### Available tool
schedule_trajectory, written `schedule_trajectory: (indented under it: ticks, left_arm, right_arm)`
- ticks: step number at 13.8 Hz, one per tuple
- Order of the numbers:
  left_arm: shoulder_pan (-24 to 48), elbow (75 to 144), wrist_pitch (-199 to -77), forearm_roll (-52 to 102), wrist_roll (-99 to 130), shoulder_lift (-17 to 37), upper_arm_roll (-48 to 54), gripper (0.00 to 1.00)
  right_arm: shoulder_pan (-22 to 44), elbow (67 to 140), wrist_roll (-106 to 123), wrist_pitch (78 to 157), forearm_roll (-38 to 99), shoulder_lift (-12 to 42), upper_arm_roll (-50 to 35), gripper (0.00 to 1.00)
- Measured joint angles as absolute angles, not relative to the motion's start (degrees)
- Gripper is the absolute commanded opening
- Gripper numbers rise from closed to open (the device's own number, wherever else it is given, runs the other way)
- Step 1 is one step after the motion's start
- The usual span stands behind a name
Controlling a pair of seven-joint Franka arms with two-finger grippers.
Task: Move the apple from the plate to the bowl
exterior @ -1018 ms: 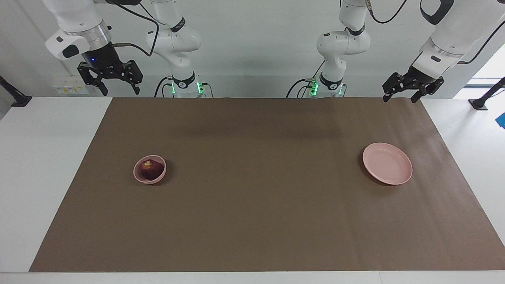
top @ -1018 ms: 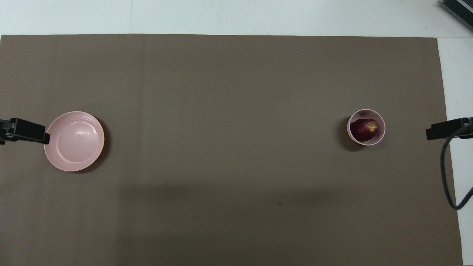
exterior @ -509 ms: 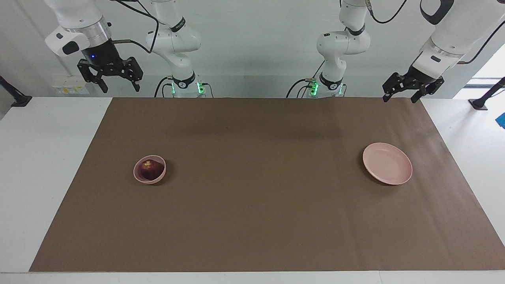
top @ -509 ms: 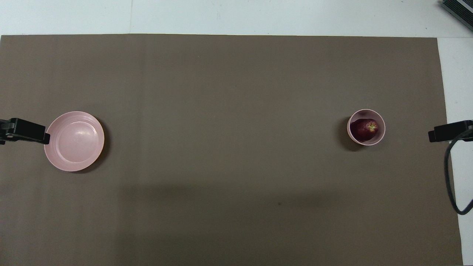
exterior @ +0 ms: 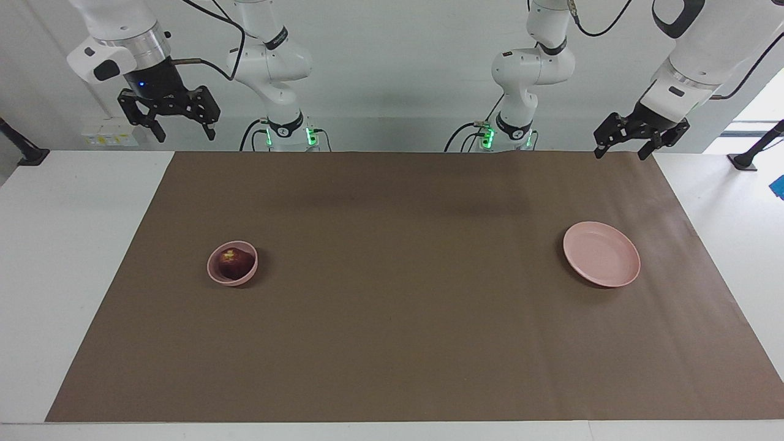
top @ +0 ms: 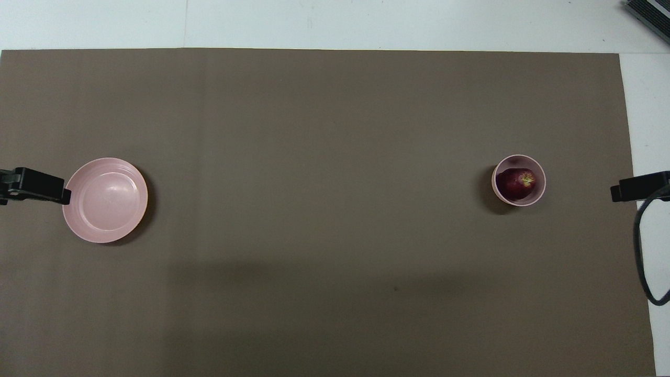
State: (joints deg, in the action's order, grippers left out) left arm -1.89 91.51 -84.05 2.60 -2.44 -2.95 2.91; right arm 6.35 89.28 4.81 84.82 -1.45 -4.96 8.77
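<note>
The dark red apple (exterior: 230, 262) lies in the small deep pink bowl (exterior: 236, 282) toward the right arm's end of the mat; both also show in the overhead view, the apple (top: 518, 183) inside the bowl (top: 539, 195). The flat pink plate (exterior: 601, 254) lies bare toward the left arm's end, also in the overhead view (top: 104, 200). My right gripper (exterior: 185, 136) is open and empty, high over the right arm's end of the table. My left gripper (exterior: 620, 154) is open and empty high over the left arm's end of the mat, beside the plate.
A brown mat (exterior: 392, 318) covers most of the white table (exterior: 61, 257). In the overhead view one black finger (top: 42, 186) shows beside the plate and another finger (top: 636, 187) at the right arm's end, with a black cable (top: 639, 251) below it.
My right gripper has risen a little and drawn back toward the right arm's end of the table. The left arm, apple, bowl and plate have not moved.
</note>
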Motion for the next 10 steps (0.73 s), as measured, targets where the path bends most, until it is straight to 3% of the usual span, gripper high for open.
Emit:
schedule_trajectory:
  ticks: [10]
  left_arm:
    - [-1.9, 91.5, -84.0, 2.6, -2.4, -3.0, 2.9, 1.0]
  right_arm:
    - [6.4, 89.2, 4.8, 84.8, -2.4, -5.0, 8.7, 1.0]
